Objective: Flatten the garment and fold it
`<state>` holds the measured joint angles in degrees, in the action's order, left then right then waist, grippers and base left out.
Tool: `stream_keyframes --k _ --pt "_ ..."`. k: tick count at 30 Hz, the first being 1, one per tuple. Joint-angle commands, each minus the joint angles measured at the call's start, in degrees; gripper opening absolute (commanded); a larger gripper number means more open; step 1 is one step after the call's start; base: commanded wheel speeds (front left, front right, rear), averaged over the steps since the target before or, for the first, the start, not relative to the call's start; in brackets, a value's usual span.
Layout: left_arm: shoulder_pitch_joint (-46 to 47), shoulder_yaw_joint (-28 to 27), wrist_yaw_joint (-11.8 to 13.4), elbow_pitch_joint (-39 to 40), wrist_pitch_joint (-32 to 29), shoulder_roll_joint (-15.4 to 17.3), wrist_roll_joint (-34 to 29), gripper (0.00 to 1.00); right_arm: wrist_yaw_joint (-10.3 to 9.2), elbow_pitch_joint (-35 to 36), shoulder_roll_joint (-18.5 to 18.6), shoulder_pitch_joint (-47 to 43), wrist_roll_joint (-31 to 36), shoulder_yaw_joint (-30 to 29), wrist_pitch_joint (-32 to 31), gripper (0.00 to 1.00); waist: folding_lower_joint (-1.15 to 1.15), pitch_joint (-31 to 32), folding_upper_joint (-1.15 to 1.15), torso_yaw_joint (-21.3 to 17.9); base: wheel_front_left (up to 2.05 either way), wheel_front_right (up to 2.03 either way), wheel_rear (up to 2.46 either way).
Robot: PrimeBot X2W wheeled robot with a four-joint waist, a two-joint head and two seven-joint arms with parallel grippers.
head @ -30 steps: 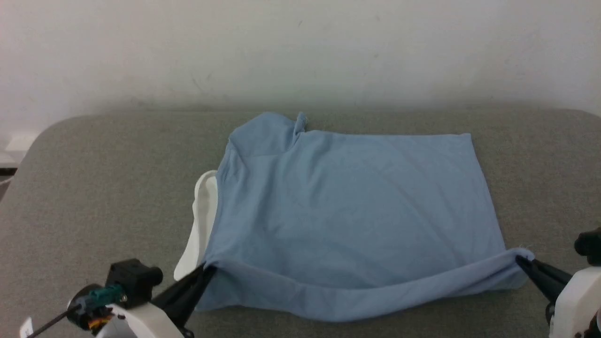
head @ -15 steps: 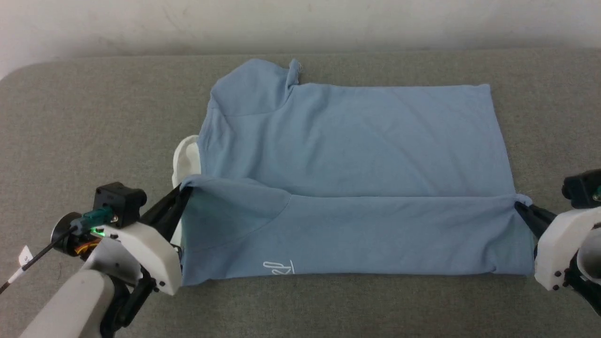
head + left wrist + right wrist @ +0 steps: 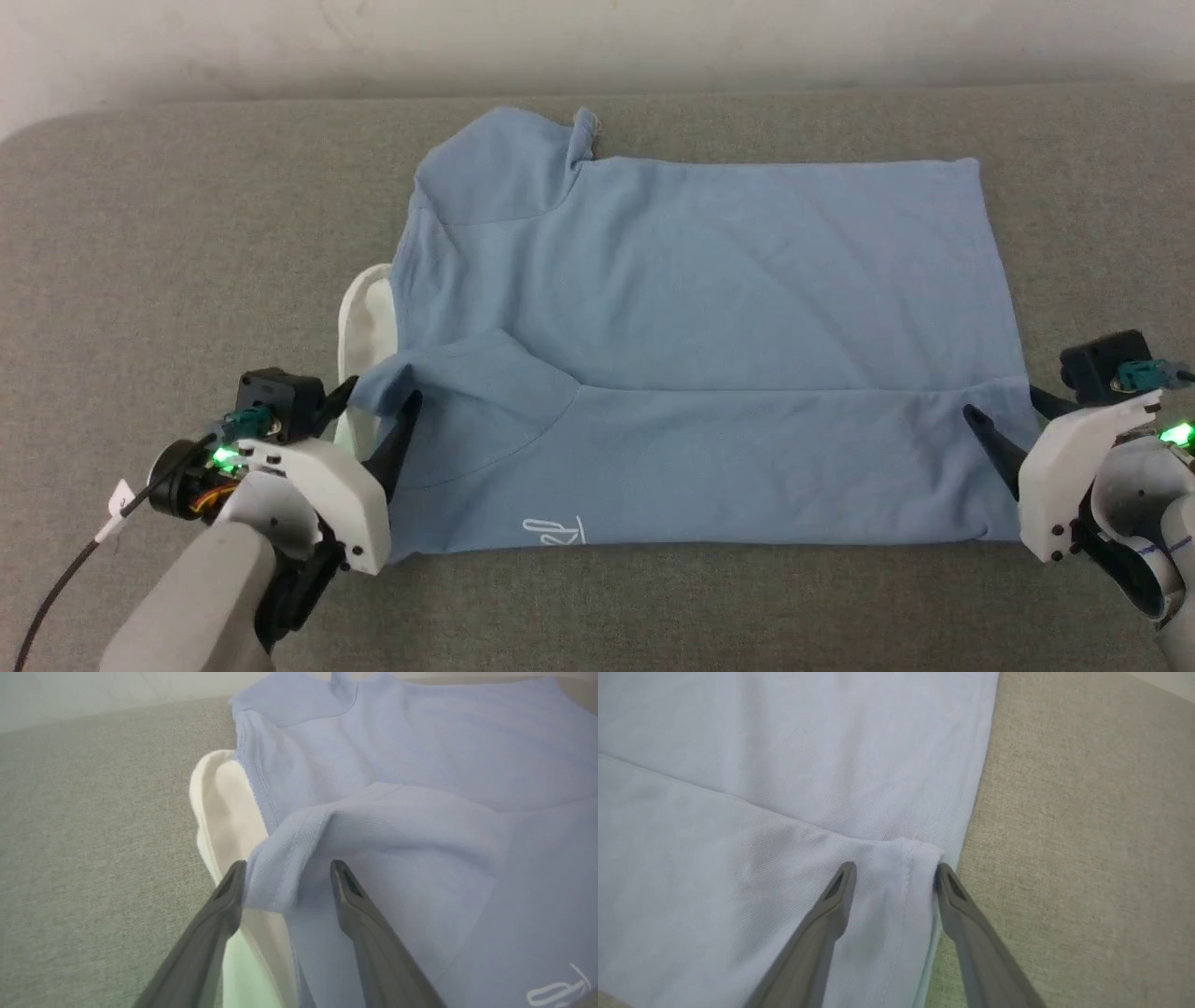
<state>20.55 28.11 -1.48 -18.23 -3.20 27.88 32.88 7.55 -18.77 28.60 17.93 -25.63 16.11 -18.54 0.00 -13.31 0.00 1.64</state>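
Note:
The garment (image 3: 709, 308), a light blue polo shirt, lies on the grey table (image 3: 187, 233) with its near strip folded over the body, a white script logo (image 3: 553, 534) showing on that strip. Its white collar (image 3: 366, 313) sticks out at the left. My left gripper (image 3: 373, 403) is open, its fingers either side of the folded sleeve corner (image 3: 299, 844). My right gripper (image 3: 1006, 411) is open too, astride the folded hem corner (image 3: 906, 854) at the shirt's right edge. Both corners rest loose between the fingers (image 3: 229, 896) (image 3: 840, 891).
A pale wall (image 3: 597, 37) runs behind the table's far edge. A thin black cable (image 3: 65, 583) trails from my left wrist at the lower left. Bare grey table lies to the left and right of the shirt.
Both grippers carried the near edge away from me and folded it over the body, then opened and let it go. The head camera tilted down early on.

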Motion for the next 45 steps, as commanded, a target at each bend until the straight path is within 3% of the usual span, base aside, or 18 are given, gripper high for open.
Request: stream_keyframes --k 1,6,10,14,21,30,34,44,45 --pt "0.7 -0.1 0.2 -0.3 0.5 -0.5 0.5 1.00 -0.06 -0.2 -0.4 0.7 0.3 0.1 0.5 1.00 0.00 1.6 0.00 0.3 0.00 0.00 0.00" --pt "-2.5 -1.8 1.8 0.1 3.6 -3.7 3.7 1.00 -0.06 -0.7 -2.3 -1.0 2.9 -2.2 0.9 1.00 0.00 5.7 0.00 0.3 0.00 0.00 0.00" --pt "-6.9 -3.1 4.4 2.9 4.2 -4.8 5.7 1.00 -0.06 1.6 -6.4 -4.6 5.5 -7.9 -1.2 1.00 0.00 7.9 0.00 0.4 0.00 0.00 0.00" --pt "-11.1 -4.0 7.7 6.5 3.6 -5.2 6.9 1.00 -0.06 5.5 -10.3 -9.9 12.4 -14.2 -5.7 1.00 0.00 9.5 0.00 0.5 0.00 0.00 0.00" --pt "-18.1 -3.5 16.0 13.4 -2.9 -3.2 5.9 1.00 -0.06 16.3 -19.4 -17.5 17.2 -21.3 -12.7 1.00 0.00 10.3 0.00 0.0 0.00 0.00 0.00" --pt "-20.8 -3.0 24.7 17.1 -11.3 -0.3 3.5 1.00 -0.06 25.3 -23.0 -20.8 18.2 -23.1 -17.2 1.00 0.00 7.5 0.00 -1.6 0.00 0.00 0.00" --pt "-20.2 -2.9 25.7 16.5 -12.6 -0.6 3.7 1.00 -0.06 26.9 -23.4 -21.1 18.4 -23.4 -17.8 1.00 0.00 5.8 0.00 -2.1 0.00 0.00 0.00" --pt "-18.5 -2.4 23.0 11.2 -15.1 -2.8 7.5 0.99 -0.06 28.7 -21.6 -20.0 19.5 -23.1 -18.2 1.00 0.00 2.0 0.00 -2.8 0.00 0.00 0.00" --pt "-18.6 -2.1 22.4 10.6 -15.5 -2.7 7.8 0.45 -0.06 28.8 -21.2 -20.0 19.5 -23.4 -18.3 1.00 0.00 1.9 0.00 -2.7 0.00 0.00 0.00"
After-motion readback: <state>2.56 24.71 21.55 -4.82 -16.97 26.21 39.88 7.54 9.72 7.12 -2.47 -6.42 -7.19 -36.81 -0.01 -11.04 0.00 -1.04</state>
